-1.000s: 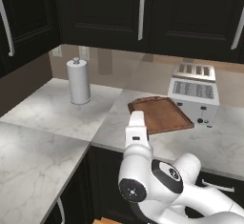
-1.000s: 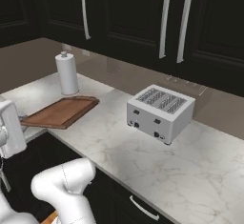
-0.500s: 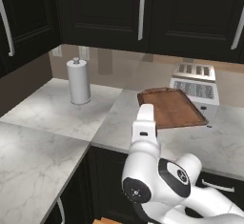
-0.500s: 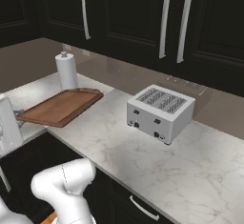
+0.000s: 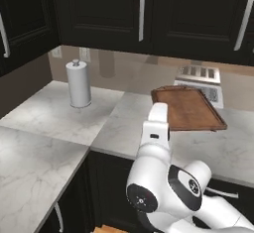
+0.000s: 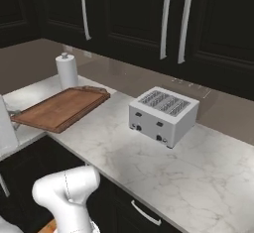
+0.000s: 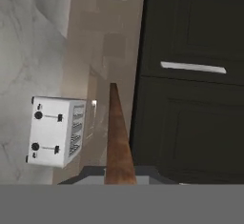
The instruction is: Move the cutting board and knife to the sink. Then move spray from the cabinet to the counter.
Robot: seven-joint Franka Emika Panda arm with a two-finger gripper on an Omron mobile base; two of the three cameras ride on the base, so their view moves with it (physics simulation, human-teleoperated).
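Observation:
The reddish-brown cutting board [image 5: 191, 109] hangs level above the marble counter [image 5: 54, 128], in front of the toaster. My gripper [image 7: 119, 171] is shut on one short end of it. In the hand view the cutting board [image 7: 116, 137] runs away from me edge-on. From the right base view the cutting board [image 6: 59, 108] lies at the left, beside my white arm. Near-black cabinet doors [image 6: 198, 24] with long silver handles stand above the counter [image 6: 188, 177]. The knife, the sink and the spray are out of view.
A white toaster [image 6: 163, 115] stands on the counter to the right of the board. A tall white paper-towel roll [image 5: 79, 83] stands in the back left corner. The counter bends around an inner corner at the left.
My arm has risen and swung the cutting board to the right, towards the toaster. The toaster and the paper-towel roll have stayed put.

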